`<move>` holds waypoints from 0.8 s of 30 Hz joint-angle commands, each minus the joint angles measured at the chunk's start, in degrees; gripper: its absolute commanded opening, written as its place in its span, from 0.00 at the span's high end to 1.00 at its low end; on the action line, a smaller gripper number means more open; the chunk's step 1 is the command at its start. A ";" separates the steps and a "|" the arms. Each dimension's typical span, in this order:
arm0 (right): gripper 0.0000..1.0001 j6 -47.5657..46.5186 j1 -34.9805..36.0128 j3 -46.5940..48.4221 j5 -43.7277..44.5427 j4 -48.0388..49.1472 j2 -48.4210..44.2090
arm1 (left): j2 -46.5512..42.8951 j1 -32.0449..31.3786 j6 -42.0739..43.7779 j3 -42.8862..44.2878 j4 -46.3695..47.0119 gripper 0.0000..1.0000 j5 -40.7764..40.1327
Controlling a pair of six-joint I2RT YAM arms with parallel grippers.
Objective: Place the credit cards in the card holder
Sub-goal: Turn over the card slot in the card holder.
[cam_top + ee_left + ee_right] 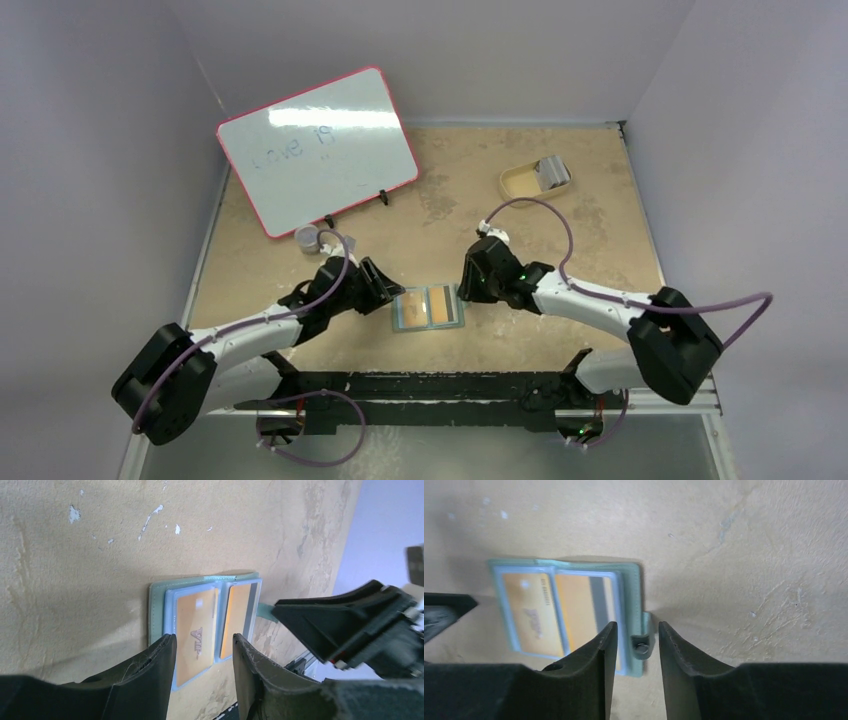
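The card holder (430, 308) lies open on the table (560, 200) between both arms; two gold credit cards (196, 625) sit in its pockets; left gripper (202, 641) fingers stand apart, empty; right gripper (638, 627) fingers stand apart astride the snap tab (642, 644).

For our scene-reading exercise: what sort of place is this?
Probably a robot test booth: grey walls enclose a worn tan table, with a left arm and right arm mounted at its near edge.

Whiteboard (318, 150) — faint handwritten "Love" — gold card (196, 630) print illegible
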 commanded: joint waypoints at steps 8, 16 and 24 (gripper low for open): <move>0.69 -0.06 3.82 7.19 1.02 -2.76 -2.92 | 2.61 -0.34 3.85 5.22 -9.43 0.54 -2.49; 0.78 1.83 5.23 8.76 3.62 -3.33 5.20 | 2.75 -0.30 3.71 4.29 -8.98 0.50 -1.97; 0.84 3.29 5.20 5.69 6.42 -4.70 9.64 | 3.08 -0.31 2.89 3.45 -6.74 0.47 0.21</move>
